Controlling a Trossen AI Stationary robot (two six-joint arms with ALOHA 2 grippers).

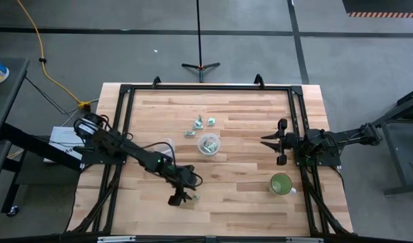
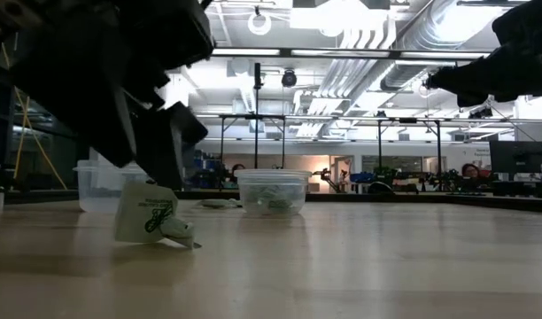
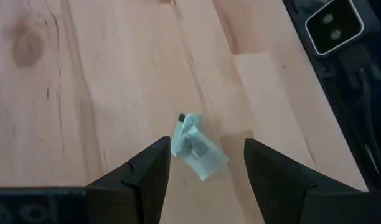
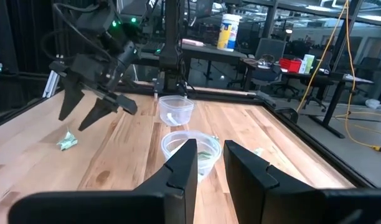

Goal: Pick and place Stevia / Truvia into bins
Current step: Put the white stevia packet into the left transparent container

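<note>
Behind the counter [image 1: 240, 135] a workshop with ceiling ducts and metal frames is seen in the low view. On the pale wooden counter, largest to smallest, are the two dark arms, a green cup [image 1: 281, 183] near the right arm, two clear bins and several sachets.

One bin [image 1: 208, 144] stands near the middle and already holds sachets; the other bin [image 1: 165, 146] stands just to its left and looks nearly empty. A few loose sachets [image 1: 200, 125] lie just beyond the middle bin.

The left claw [image 3: 203, 163] is held low over the near part of the counter, its fingers apart on either side of a crumpled green-and-white sachet [image 3: 195, 147] that lies on the wood; nothing is gripped yet. The right claw [image 4: 209, 163] waits at the right edge, its fingers slightly apart and holding nothing.

The step in hand is judged to be the grasp of this sachet. For a clean pick, the fingertips should be lowered until they nearly touch the wood, the packet kept centred between them, and the closing made slowly so that the thin paper is pinched rather than pushed away. A lift straight up is then advised before any travel toward a bin.
</note>
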